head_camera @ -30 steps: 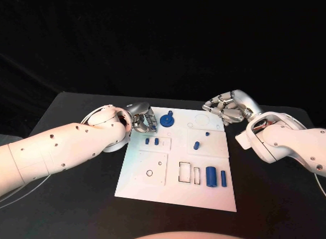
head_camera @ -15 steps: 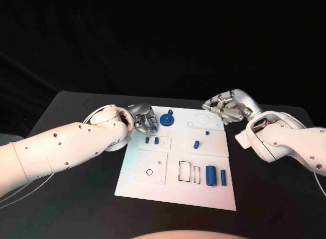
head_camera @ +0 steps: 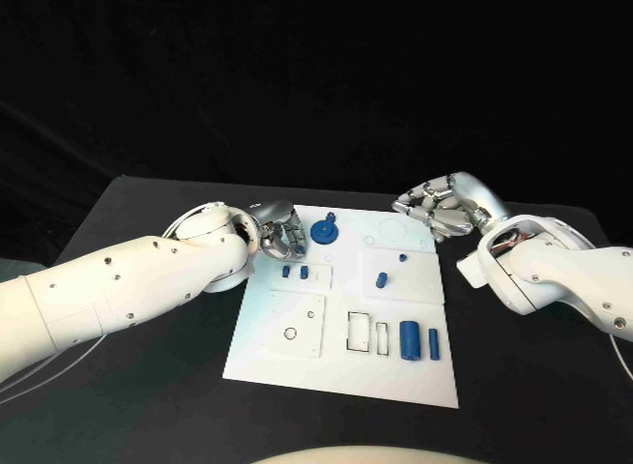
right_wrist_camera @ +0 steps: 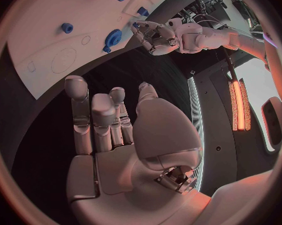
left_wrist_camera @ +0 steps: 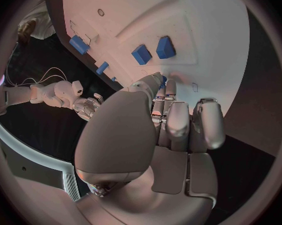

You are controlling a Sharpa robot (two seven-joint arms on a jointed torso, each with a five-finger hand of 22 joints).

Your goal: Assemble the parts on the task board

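My left hand (head_camera: 278, 235) hovers at the board's (head_camera: 296, 362) far left corner, fingers curled, holding a small blue peg, beside a blue gear (head_camera: 325, 233). My right hand (head_camera: 439, 208), empty with fingers loosely apart, hangs off the far right corner.

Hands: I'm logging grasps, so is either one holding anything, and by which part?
A small blue peg is held in the left hand's fingertips. The left hand hovers at the task board's far left edge with fingers curled; the right hand is open, beyond its far right corner.
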